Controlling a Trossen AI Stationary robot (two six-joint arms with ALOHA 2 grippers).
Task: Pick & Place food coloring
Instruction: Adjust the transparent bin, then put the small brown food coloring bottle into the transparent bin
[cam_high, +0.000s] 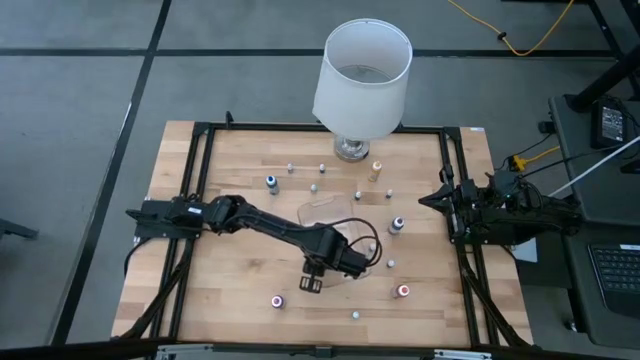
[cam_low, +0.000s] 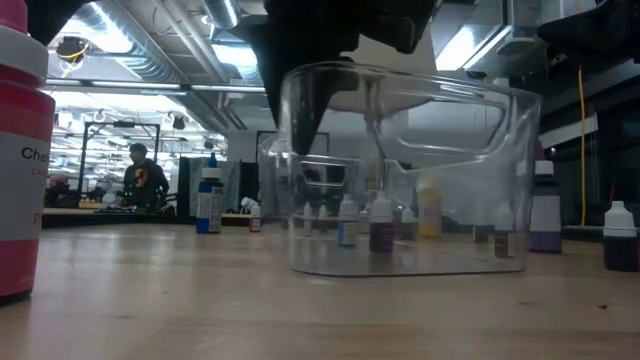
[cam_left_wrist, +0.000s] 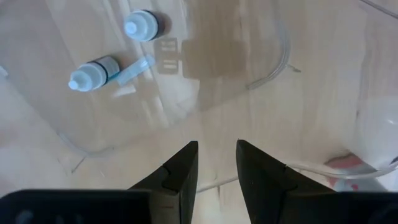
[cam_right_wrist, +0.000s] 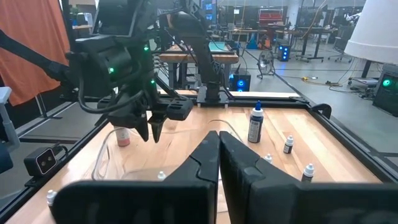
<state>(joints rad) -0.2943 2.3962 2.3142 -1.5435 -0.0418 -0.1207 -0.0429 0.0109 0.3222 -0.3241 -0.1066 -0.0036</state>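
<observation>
The left gripper (cam_left_wrist: 216, 163), slightly open and empty, hovers over the clear tray (cam_high: 325, 212); next it must reach a food coloring bottle (cam_left_wrist: 93, 73).

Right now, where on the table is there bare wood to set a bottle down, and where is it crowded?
Bare wood lies near the left front corner, beside the pink-capped bottle, and along the left edge behind the left arm. It is crowded between the lamp and the clear tray, where small bottles dot the table, and around the left gripper.
</observation>
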